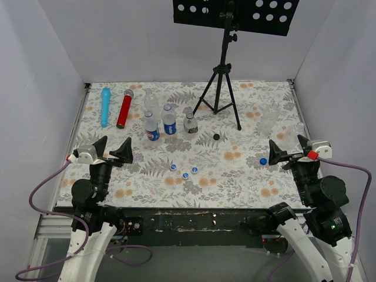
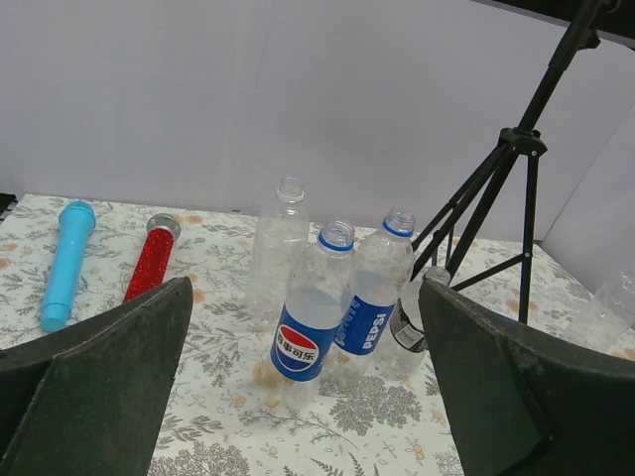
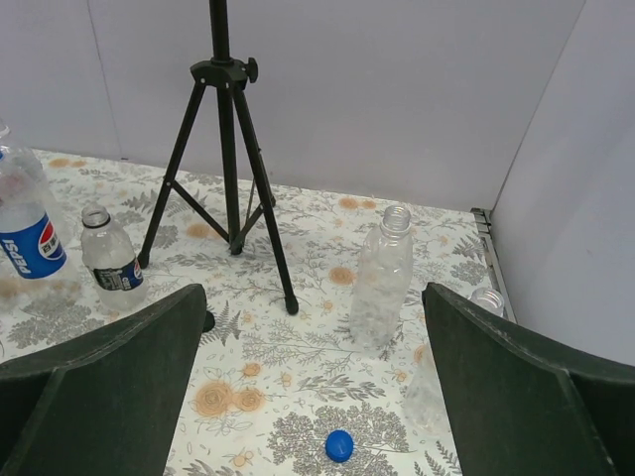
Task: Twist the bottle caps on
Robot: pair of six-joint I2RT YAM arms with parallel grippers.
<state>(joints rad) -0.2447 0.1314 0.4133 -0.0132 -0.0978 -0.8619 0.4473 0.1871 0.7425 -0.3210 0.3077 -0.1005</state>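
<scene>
Three blue caps lie loose in a tight cluster on the floral tablecloth, front-centre, between the two arms. A fourth blue cap sits alone just beside the right gripper. The black cap lies farther back, near the foot of the tripod.

No cap is on any neck. Two Pepsi bottles stand side by side at left-centre, with a small dark-labelled bottle just to their right and a clear bottle behind them. Two more clear bottles stand at the right side, well apart from that group.

The left gripper is held high at the near left, jaws wide, holding nothing. The right gripper is the same: jaws wide, empty.

At back left, a blue cylinder and a red cylinder lie flat, side by side.
</scene>
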